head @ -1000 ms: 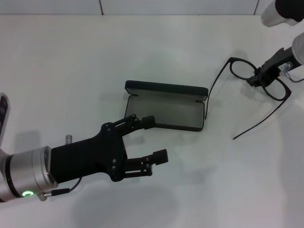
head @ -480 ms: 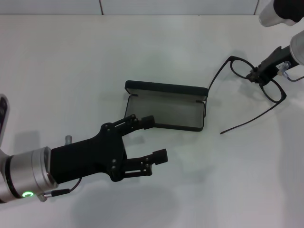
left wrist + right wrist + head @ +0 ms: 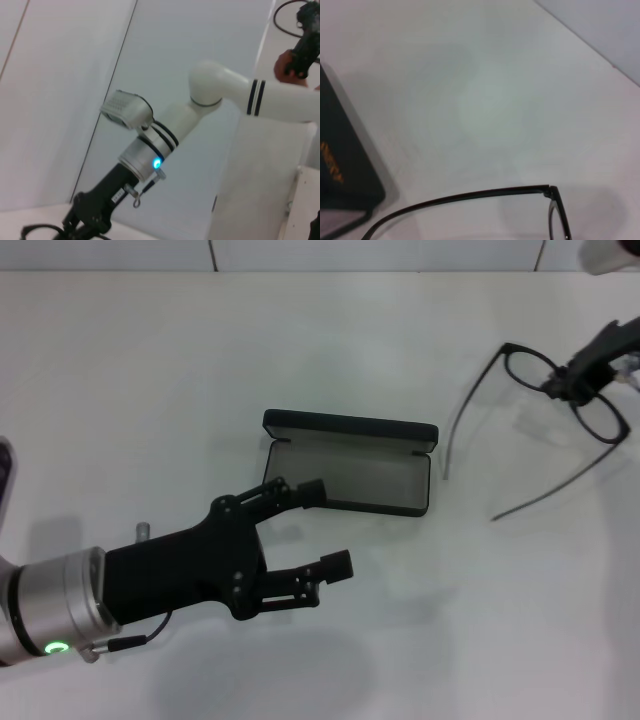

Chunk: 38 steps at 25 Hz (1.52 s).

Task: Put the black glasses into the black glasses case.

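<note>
White table: one open case, one pair of glasses, two grippers.

Left gripper reaches level toward the black glasses case from its near side, fingers spread, holding nothing. Right gripper, well right of the case, pinches the bridge of the black glasses, temple arms unfolded, pointing back toward the case.

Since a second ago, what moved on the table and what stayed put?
The right gripper, shut on the black glasses at the bridge, lifted them slightly. The case stayed open in the same spot, and the left gripper stayed open just in front of it.
</note>
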Available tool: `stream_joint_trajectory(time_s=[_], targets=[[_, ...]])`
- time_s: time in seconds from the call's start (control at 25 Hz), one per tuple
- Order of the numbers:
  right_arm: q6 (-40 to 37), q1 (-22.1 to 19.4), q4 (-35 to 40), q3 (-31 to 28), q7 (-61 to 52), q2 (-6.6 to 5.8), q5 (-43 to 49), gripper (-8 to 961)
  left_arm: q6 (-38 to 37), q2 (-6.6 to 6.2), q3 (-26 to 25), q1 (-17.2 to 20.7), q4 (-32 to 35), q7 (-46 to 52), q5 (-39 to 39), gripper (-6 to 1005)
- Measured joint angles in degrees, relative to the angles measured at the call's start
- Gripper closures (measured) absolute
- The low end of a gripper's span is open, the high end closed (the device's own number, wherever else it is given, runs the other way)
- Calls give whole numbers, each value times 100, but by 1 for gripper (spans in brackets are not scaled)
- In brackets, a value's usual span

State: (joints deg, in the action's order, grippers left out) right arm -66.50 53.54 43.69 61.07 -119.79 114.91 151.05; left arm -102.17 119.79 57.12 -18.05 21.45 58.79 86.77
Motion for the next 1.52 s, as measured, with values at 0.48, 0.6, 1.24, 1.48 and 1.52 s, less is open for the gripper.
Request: stream_joint_trajectory(time_s=[0.48, 0.6, 1.24, 1.48, 1.52], targets=[[-1463, -493, 1174, -759, 108, -350, -249, 839, -304, -6, 3, 2, 0, 6, -177, 110], [-2091, -541, 1203, -1417, 276, -494, -692, 839, -353, 0, 13, 3, -36, 42, -377, 111], [-3143, -726, -200, -1874, 1515, -321, -2312, 839, 0, 2, 16, -857, -297, -183, -1239, 627], [-3287, -670, -227, -1875, 1521, -137, -2377, 839, 274, 3, 38, -1244, -624, -396, -1214, 767], [-3313, -653, -233, -1875, 1521, -113, -2385, 839, 311, 6, 41, -1256, -628, -404, -1205, 787]])
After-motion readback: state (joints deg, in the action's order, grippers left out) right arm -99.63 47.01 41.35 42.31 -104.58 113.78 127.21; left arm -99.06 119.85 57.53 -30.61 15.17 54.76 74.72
